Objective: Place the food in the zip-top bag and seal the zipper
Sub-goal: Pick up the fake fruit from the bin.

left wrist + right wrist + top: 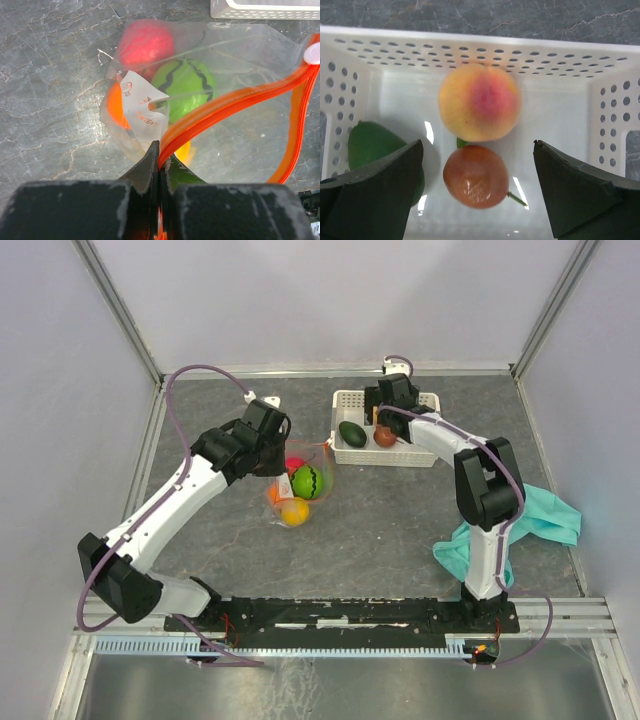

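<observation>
Right gripper [477, 146] hangs wide inside the basket [470, 50], brown fruit [476, 176] centred in its gap, peach [480, 104] at 12 o'clock. At 8 o'clock from the basket, left gripper [159, 150] pinches the bag [240, 145] mouth.

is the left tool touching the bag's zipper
Touching. The left wrist view shows the left tool shut on the zipper, pinching the red strip.

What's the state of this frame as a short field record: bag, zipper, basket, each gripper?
bag contents: red apple, green striped melon, orange fruit inside the clear crinkly zip-top bag
zipper: red-orange strip, mouth open
left gripper: shut on the zipper
white perforated basket: peach, dark green avocado, brown round fruit
right gripper: open, over the brown round fruit
</observation>
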Robot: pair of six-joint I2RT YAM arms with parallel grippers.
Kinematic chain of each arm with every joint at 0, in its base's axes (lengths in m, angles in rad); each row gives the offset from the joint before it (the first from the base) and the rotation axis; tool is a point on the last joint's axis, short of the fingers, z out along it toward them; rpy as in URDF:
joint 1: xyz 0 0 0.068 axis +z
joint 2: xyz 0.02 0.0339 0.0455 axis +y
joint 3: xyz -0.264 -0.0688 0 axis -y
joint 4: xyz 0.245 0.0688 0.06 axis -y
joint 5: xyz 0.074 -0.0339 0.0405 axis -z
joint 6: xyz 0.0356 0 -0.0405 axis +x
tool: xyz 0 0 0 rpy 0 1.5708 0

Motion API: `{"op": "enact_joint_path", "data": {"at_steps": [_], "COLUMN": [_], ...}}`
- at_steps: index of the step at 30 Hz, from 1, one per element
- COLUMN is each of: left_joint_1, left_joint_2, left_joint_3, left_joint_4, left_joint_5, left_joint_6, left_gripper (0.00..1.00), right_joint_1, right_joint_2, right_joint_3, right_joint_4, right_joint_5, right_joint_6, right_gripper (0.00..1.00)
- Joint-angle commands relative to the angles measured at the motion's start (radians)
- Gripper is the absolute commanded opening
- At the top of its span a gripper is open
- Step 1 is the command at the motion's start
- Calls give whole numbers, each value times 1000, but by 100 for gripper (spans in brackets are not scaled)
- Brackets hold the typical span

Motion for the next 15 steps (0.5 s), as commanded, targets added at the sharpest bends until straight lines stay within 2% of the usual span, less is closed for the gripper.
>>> {"op": "enact_joint_path", "data": {"at_steps": [1,9,15], "left_joint_1": [9,19,30], "left_joint_2": [14,38,50], "left_joint_3": [49,57,67], "left_joint_4": [6,5,4], "left_joint_5": [-24,-23,-15], "left_joint_6": [23,34,44], "left_gripper": [3,3,3], "right_joint_1": [-14,-40,-61], "right_joint_2": [75,228,293], "right_joint_3": [120,307,352], "right_joint_4": [26,-63,-111], "right_joint_5": [23,-25,-54], "right_joint_6": [24,51,97], "right_gripper": [99,99,99]}}
